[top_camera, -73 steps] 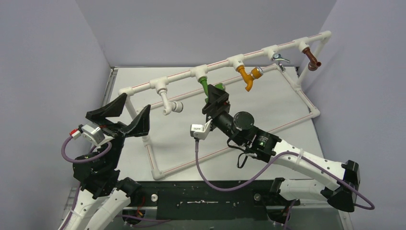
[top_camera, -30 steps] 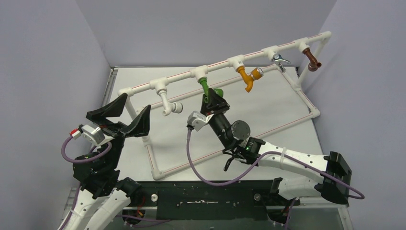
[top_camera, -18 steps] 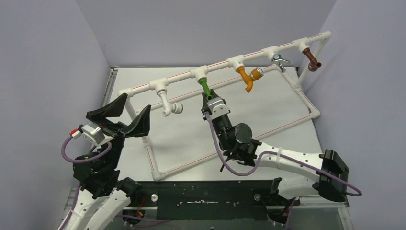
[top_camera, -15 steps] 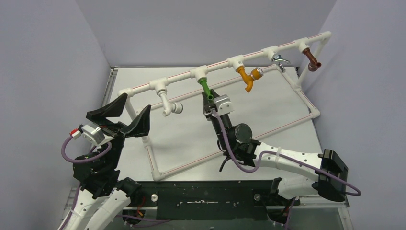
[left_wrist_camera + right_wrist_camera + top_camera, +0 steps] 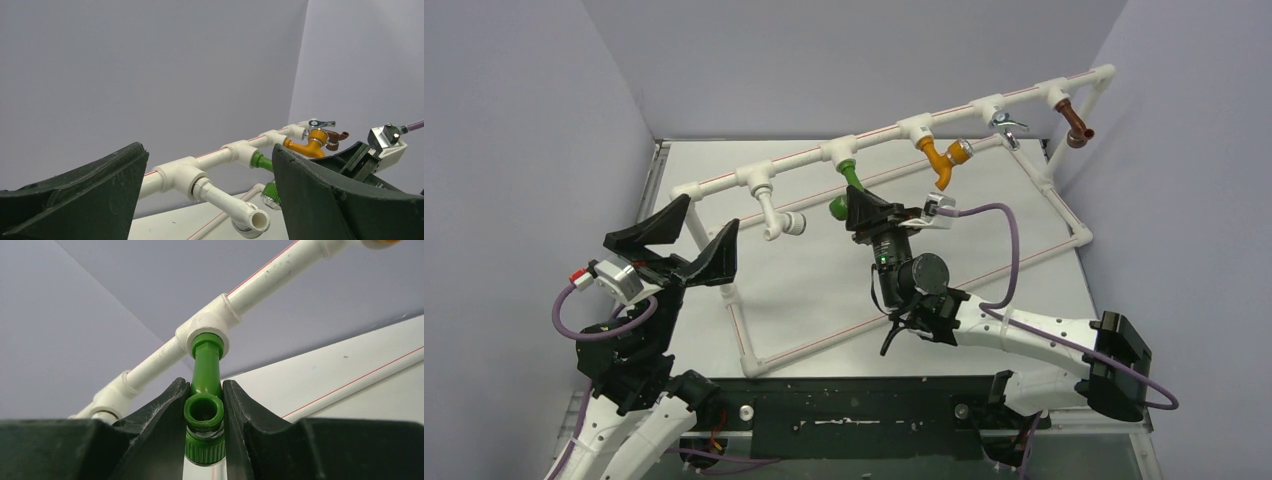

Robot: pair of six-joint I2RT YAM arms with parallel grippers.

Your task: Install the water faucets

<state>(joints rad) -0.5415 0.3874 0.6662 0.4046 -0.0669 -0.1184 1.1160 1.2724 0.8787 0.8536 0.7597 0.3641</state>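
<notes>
Now our right claw (image 5: 204, 392) is clenched on the green faucet (image 5: 207, 365), one finger on each side of its round mouth. The faucet's upper end sits in a white tee (image 5: 209, 324) on the pipe frame (image 5: 884, 133). On the same rail hang the white faucet (image 5: 774, 215), orange faucet (image 5: 938, 158), silver faucet (image 5: 1006, 122) and brown faucet (image 5: 1078, 124). Our left claw (image 5: 704, 228) is spread wide, holding nothing, near the frame's left end.

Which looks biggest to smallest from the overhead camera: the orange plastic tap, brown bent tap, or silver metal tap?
Orange plastic tap
Brown bent tap
Silver metal tap, clearly smallest
Orange versus brown is close; brown sits farther.
</notes>
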